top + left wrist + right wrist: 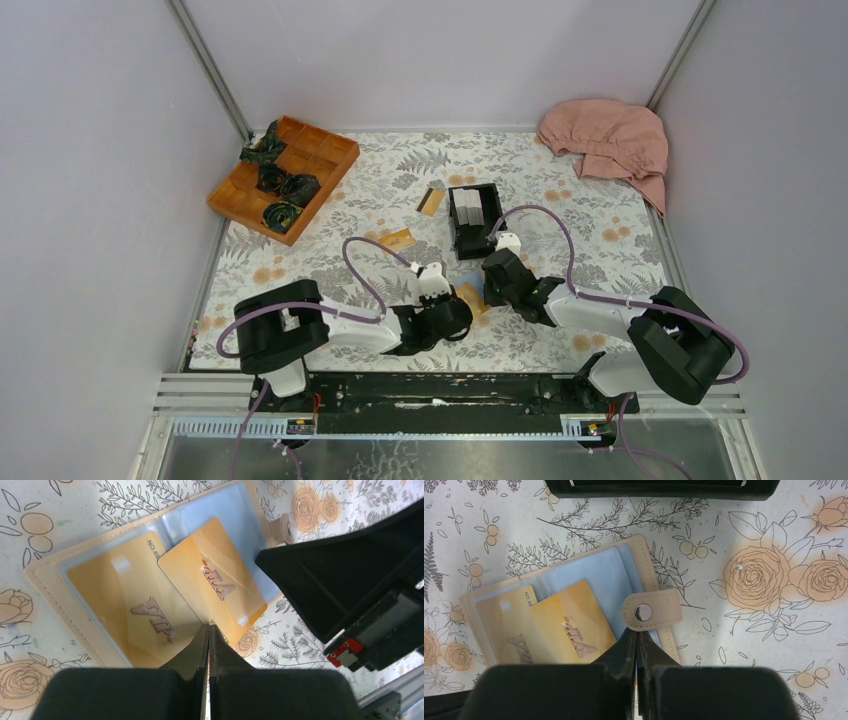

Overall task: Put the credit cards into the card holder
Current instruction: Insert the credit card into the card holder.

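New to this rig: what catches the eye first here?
An open card holder with two gold cards lies front centre on the table, the left gripper and right gripper both shut at it. Behind, an orange tray sits far left and a pink cloth fills the far right corner.

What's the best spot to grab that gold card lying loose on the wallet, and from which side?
Probably its exposed end. The card is thin, lies flat, and its far part rests on top of the wallet, so only the end poking past the wallet's edge is free. Come from that side, where the left gripper is, pinching its faces.
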`<state>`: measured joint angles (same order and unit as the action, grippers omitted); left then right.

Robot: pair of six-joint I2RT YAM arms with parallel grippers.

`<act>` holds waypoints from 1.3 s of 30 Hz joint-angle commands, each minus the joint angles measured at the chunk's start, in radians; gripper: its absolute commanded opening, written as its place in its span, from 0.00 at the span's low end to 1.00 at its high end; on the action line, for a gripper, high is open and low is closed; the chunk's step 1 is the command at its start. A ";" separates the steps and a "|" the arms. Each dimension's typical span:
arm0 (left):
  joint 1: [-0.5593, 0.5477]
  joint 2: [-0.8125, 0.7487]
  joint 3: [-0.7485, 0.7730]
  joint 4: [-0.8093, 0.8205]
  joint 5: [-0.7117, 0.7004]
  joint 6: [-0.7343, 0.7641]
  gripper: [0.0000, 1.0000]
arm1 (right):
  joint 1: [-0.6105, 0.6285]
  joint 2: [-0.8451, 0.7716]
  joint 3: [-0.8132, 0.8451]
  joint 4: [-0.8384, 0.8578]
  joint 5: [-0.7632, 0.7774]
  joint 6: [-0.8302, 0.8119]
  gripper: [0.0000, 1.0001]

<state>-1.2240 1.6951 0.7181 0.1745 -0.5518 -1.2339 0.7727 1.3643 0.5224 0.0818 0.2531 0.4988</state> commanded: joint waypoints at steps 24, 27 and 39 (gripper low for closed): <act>-0.021 0.069 0.102 -0.176 -0.177 0.057 0.03 | 0.005 0.035 0.009 -0.011 -0.016 0.000 0.00; -0.020 0.071 0.108 -0.178 -0.190 0.057 0.05 | 0.004 0.032 0.005 -0.010 -0.018 -0.001 0.00; -0.014 0.110 0.155 -0.165 -0.193 0.067 0.06 | 0.005 0.032 0.002 -0.006 -0.027 0.000 0.00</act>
<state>-1.2427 1.7836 0.8425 0.0219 -0.7025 -1.1877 0.7723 1.3727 0.5236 0.0967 0.2459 0.4980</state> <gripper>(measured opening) 0.059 0.011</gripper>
